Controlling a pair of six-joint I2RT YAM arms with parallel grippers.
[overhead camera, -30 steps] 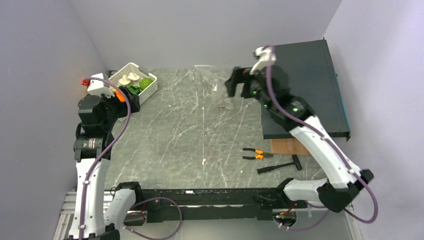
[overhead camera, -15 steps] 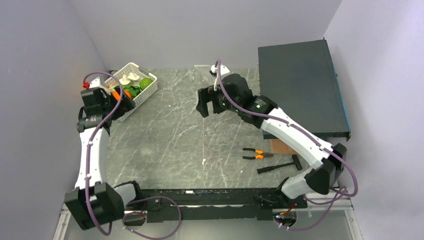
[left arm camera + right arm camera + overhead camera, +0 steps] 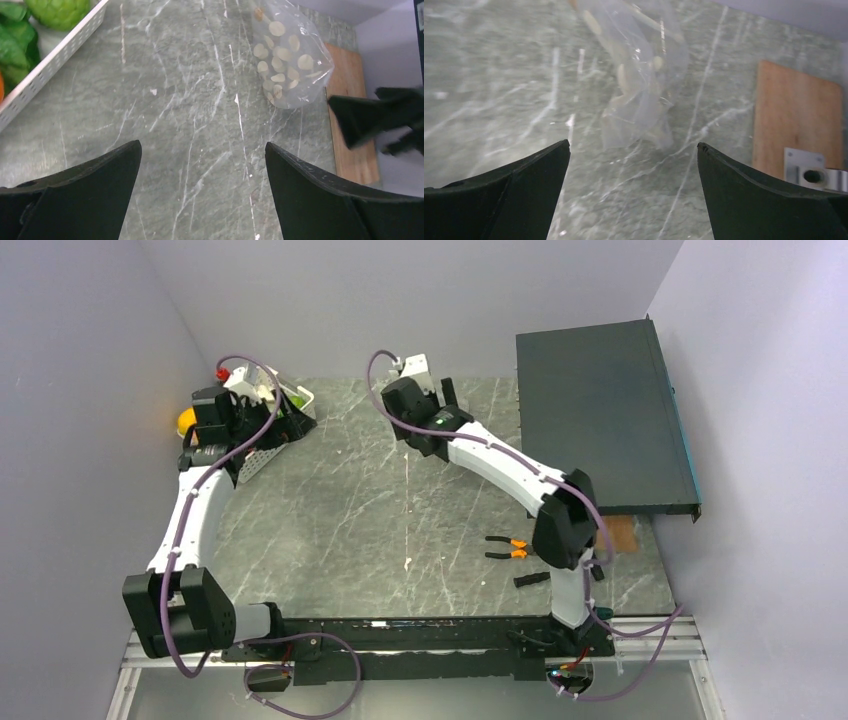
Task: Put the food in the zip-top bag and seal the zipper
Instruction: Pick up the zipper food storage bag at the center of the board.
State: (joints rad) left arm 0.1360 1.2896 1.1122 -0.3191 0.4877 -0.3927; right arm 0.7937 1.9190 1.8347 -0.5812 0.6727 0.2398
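Note:
The zip-top bag (image 3: 290, 60) is clear and crinkly, lies on the marble table, and shows pale round pieces through it. It also shows in the right wrist view (image 3: 639, 85), ahead of my right gripper (image 3: 634, 144), which is open and empty above the table. My left gripper (image 3: 202, 145) is open and empty over bare marble. The round green fruit (image 3: 60, 10) and the leafy green lettuce (image 3: 12, 45) lie in the white slotted basket (image 3: 55, 62) at its upper left. In the top view the right arm (image 3: 415, 405) hides the bag. The zipper cannot be made out.
A wooden board (image 3: 350, 125) lies right of the bag, also in the right wrist view (image 3: 796, 115). A dark flat box (image 3: 600, 410) fills the back right. Orange-handled pliers (image 3: 512, 547) and a hammer (image 3: 560, 572) lie at the near right.
My right arm has swung left from the dark box to the back middle, over where the bag lay. My left arm has reached back and right over the basket.

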